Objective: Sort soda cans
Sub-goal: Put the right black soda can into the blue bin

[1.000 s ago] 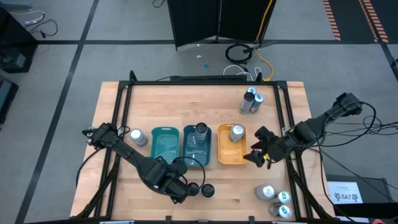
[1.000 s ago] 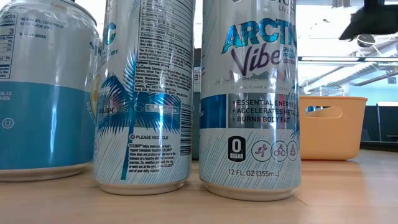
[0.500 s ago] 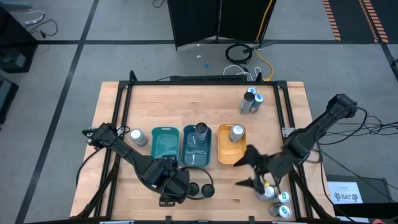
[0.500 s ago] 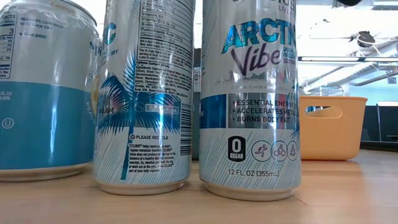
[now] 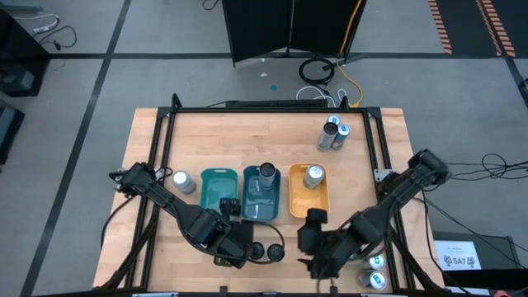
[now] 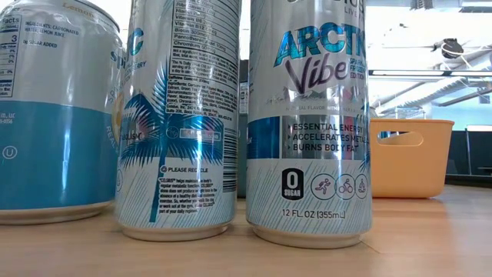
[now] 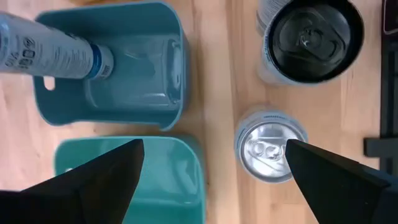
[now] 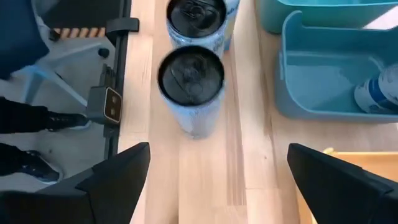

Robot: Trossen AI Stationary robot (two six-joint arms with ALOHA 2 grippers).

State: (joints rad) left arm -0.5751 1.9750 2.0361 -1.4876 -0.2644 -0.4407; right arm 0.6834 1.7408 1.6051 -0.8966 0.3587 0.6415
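Observation:
Two black-topped soda cans (image 5: 276,252) (image 8: 189,81) stand by the table's near edge, with a silver-topped can (image 7: 270,146) beside them. My left gripper (image 5: 245,243) (image 7: 214,186) hovers open above this group. My right gripper (image 5: 307,243) (image 8: 224,186) is open just right of the group and points at it. Further cans stand in the blue tray (image 5: 266,172), in the orange tray (image 5: 313,175), left of the teal tray (image 5: 183,181), at the far right (image 5: 332,132) and at the near right (image 5: 375,262). The low view shows three near-right cans (image 6: 307,123) close up.
The teal tray (image 5: 216,198), the blue tray (image 5: 257,206) and the orange tray (image 5: 307,205) stand side by side at mid-table. A black frame (image 5: 165,140) runs around the tabletop. Bare wood lies between the trays and the far edge.
My right gripper has swung from beside the orange tray toward the near edge and leftward, up to the black-topped cans, rolling as it went. My left gripper has rolled in place above the cans. Both stay open; no can has moved.

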